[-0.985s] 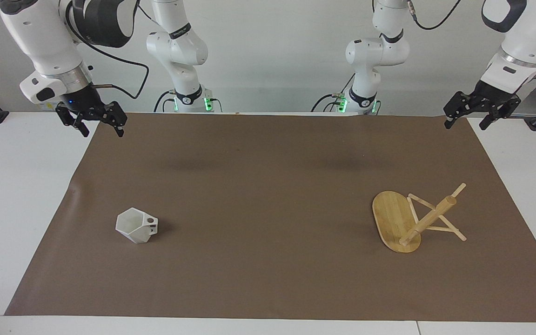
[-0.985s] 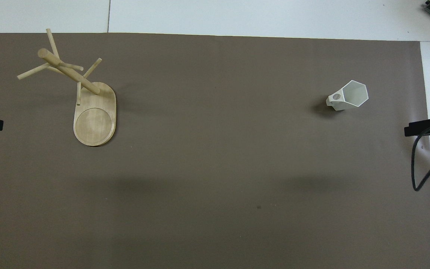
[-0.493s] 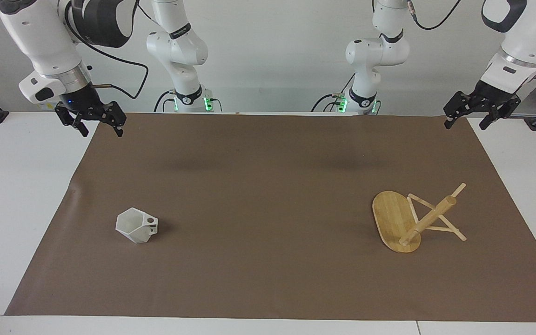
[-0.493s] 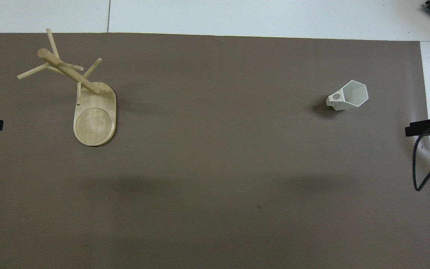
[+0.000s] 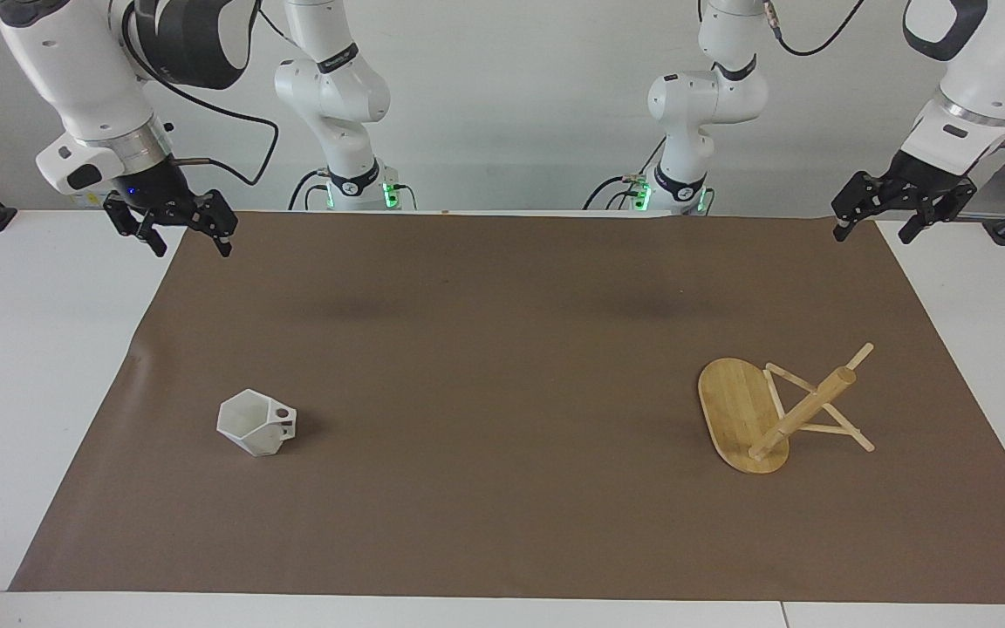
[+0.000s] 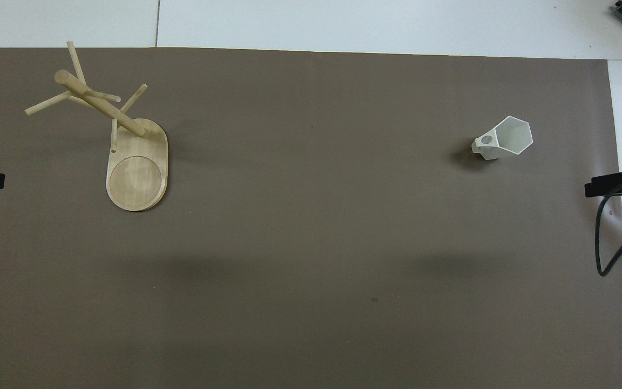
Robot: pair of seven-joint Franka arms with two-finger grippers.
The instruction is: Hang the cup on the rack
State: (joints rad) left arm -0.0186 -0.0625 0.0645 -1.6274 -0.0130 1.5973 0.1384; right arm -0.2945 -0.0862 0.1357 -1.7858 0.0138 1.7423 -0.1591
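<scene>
The white faceted cup (image 5: 256, 424) rests on the brown mat toward the right arm's end of the table, with its pierced handle turned toward the table's middle; it also shows in the overhead view (image 6: 507, 139). The bamboo rack (image 5: 764, 417) stands upright on its oval base toward the left arm's end, its pegs bare; it also shows in the overhead view (image 6: 137, 165). My right gripper (image 5: 193, 247) is open and empty, up over the middle of the mat's side edge at its own end. My left gripper (image 5: 872, 234) is open and empty, up over the middle of the mat's opposite side edge. Both arms wait.
The brown mat (image 5: 502, 349) covers most of the white table (image 5: 23, 366). A black cable (image 6: 610, 243) hangs from the right gripper's wrist at the mat's edge.
</scene>
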